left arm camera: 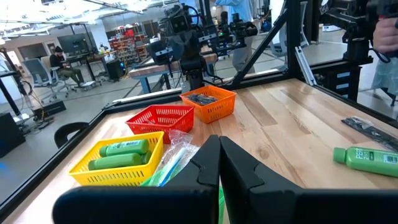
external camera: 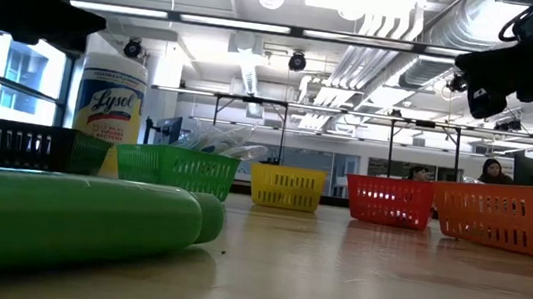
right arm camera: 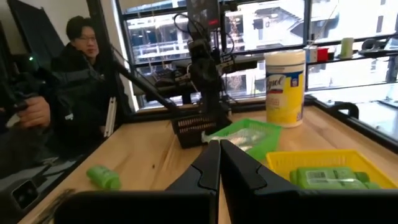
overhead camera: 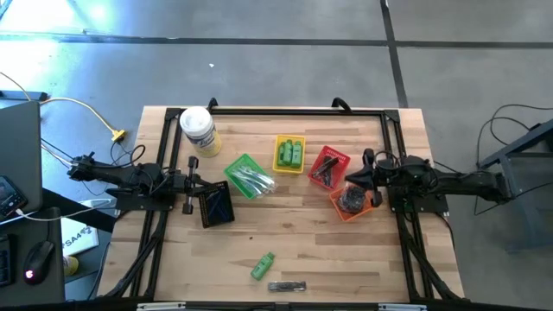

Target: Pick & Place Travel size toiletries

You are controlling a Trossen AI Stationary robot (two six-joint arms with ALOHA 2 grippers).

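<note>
Both grippers, left [overhead camera: 192, 182] and right [overhead camera: 367, 179], closed empty; five baskets [overhead camera: 289, 154], one loose green bottle [overhead camera: 263, 266].

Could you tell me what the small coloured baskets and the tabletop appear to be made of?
The baskets, such as the orange basket and the yellow basket, look like moulded plastic mesh: bright uniform colour and a regular grid of slots with slightly glossy rims. The tabletop looks like light wood, probably sealed: parallel planks with visible grain and a soft sheen.
</note>
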